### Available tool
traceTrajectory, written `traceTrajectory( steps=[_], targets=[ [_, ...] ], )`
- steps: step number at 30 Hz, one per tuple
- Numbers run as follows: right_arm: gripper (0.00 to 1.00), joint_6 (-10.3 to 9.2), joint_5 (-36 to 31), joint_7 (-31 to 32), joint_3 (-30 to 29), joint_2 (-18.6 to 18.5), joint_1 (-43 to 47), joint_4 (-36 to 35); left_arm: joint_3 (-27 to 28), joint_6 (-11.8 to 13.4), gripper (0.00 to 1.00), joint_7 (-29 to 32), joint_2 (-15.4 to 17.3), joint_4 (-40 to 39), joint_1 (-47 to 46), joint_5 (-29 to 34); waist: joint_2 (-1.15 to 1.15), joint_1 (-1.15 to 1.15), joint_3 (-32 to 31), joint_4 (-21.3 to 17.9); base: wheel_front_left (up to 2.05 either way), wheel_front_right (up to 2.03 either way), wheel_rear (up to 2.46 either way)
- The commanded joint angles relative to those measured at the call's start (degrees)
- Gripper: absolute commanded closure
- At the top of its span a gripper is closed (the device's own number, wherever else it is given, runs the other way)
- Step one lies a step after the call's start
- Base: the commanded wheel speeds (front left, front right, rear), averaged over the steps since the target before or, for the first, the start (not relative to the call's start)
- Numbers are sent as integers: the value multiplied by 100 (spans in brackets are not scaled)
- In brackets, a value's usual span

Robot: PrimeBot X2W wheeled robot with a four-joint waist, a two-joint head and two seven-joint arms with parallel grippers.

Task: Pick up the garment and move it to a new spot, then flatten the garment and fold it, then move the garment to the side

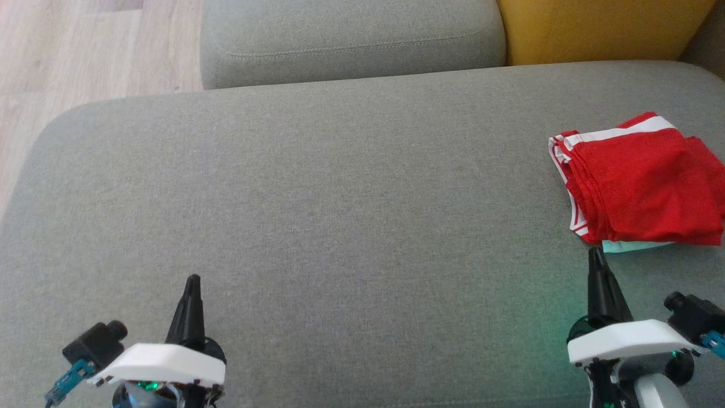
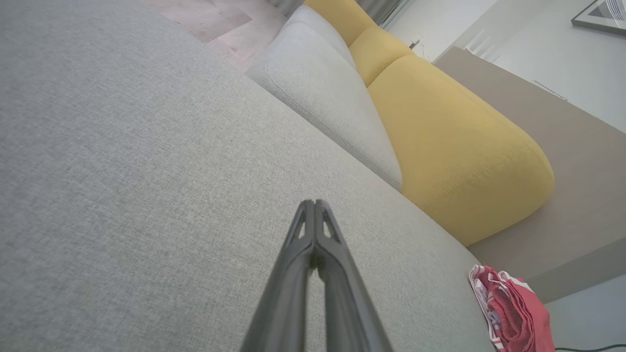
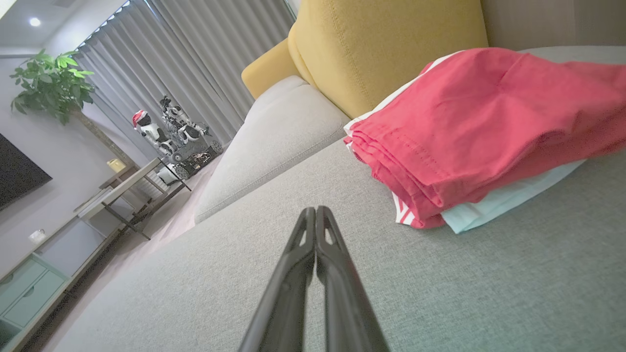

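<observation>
While the folded garment (image 1: 643, 184) lies at right, both grippers idle.
Left gripper (image 1: 193, 279) and right gripper (image 1: 595, 252): jaws pressed together, empty.

garment (image 1: 640, 181) | red, white-striped edges | folded in layers | lying on grey cushion, far right side

Home living room, sofa (image 1: 340, 198), curtains (image 3: 195, 63), houseplant (image 3: 51, 80)

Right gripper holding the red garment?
No: the right gripper is shut on nothing, its tips short of the folded red garment on the grey seat.
</observation>
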Motion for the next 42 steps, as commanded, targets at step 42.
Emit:
traceTrajectory(
  steps=[42],
  targets=[
    [100,-2,3099,681,-239,-102,-426,-286,635,-284,100,687,89,38,-596,-2498,0,0,-12,59,0,0,0]
  ],
)
